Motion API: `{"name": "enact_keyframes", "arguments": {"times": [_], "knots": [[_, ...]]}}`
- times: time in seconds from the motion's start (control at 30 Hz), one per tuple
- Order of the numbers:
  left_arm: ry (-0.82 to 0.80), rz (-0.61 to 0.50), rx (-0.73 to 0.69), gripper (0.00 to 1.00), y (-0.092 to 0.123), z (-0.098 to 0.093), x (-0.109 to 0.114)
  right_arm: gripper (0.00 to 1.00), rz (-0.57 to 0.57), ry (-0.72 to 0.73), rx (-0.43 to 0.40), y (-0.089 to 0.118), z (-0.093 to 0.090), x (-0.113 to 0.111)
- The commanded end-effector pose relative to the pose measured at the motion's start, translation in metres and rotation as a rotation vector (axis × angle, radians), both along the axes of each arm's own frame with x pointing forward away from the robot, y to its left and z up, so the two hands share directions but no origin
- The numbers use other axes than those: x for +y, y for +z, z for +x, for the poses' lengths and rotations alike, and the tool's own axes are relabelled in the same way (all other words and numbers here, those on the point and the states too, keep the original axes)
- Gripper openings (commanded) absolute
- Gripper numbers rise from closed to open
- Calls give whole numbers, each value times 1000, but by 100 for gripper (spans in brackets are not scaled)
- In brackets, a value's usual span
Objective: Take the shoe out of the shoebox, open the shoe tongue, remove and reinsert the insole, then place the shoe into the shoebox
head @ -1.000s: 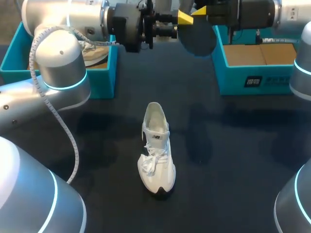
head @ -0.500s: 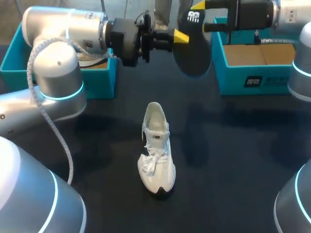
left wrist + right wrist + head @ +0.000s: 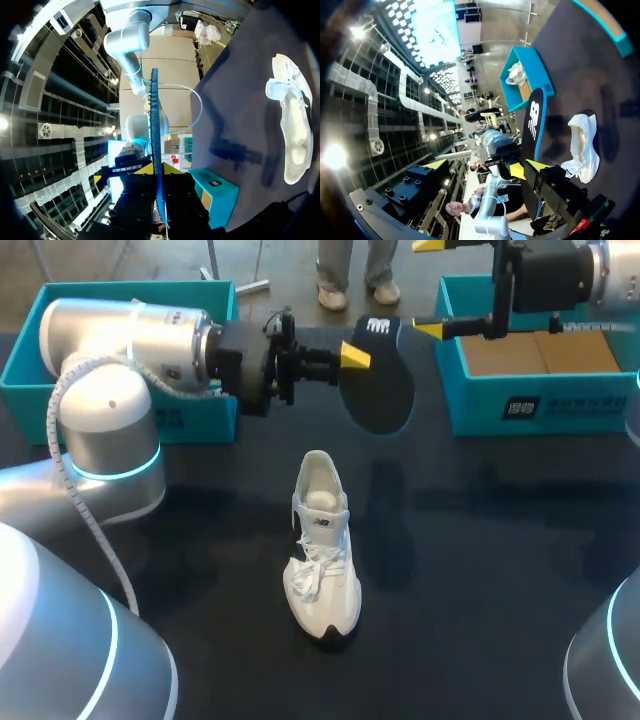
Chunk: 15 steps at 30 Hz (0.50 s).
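Clamping the insole [image 3: 380,390] at one edge with the left gripper [image 3: 352,354], yellow tips pressed on both faces. Confirmed from the left wrist view: insole edge-on between the tips, standing straight out ahead of them.

Change over the last second:
- One second ago: insole held high at the far side of the table [image 3: 500,570], with both grippers meeting on it.
- Half a second ago: still shared, already lower.
- Now: carried by the left gripper alone, lower again and shifted toward the left arm's side. Hanging in the air beyond the heel of the shoe [image 3: 320,540], touching nothing else.
- Right gripper [image 3: 430,287]: fingers spread wide, one tip high and one low, nothing between them. Withdrawn to the right, over the shoebox [image 3: 500,405], well apart from the insole.

Shoe unmoved: upright on the table near its middle, toe toward the robot, opening facing up, apart from both grippers.

Meaning for the task, as a judgement:
- Handover complete; insole removal finished.
- Reinsertion next, then return of the shoe to the shoebox.
- Insole held broad side on and above the shoe; needs turning to lie along the shoe's length before entering the opening.
- Shoe free-standing, likely to tip or slide under a push; right gripper free to steady it.
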<state>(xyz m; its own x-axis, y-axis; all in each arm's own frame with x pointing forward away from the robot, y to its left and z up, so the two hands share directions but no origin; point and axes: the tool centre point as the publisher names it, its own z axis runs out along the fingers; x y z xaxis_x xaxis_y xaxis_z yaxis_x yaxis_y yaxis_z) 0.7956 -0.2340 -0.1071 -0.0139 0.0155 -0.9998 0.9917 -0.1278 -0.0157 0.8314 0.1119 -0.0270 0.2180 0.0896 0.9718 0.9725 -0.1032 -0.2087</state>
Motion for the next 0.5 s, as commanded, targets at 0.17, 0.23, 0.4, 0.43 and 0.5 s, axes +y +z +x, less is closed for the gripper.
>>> {"name": "enact_keyframes", "arguments": {"times": [0.17,0.23,0.4,0.43,0.5], "knots": [[26,3,-11,0,12,-23,-7,100,2,-33,6,-6,-20,-6],[26,3,-11,0,12,-23,-7,100,5,-34,-10,-6,-23,-6],[26,3,-11,0,12,-23,-7,100,7,-36,-19,-10,-33,-5],[26,3,-11,0,12,-23,-7,100,7,-35,-19,-10,-34,-6],[26,3,-11,0,12,-23,-7,100,14,-31,-34,-9,-38,-6]]}}
